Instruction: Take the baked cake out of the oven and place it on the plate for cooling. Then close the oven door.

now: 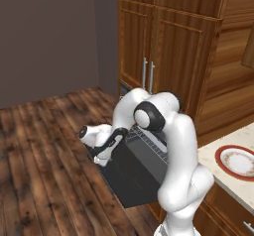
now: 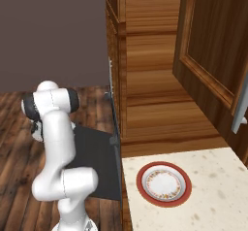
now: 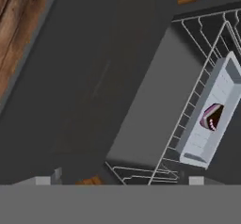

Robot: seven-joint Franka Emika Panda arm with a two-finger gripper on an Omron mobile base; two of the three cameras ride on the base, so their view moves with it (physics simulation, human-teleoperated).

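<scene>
Hovering my open, empty claw over the lowered oven door, I should reach in for the baked cake on its pale tray, then carry it to the plate on the counter.

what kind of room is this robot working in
Most likely a home kitchen: a built-in oven with its door folded down, tall wooden cabinets, and a plate on a speckled counter.
</scene>
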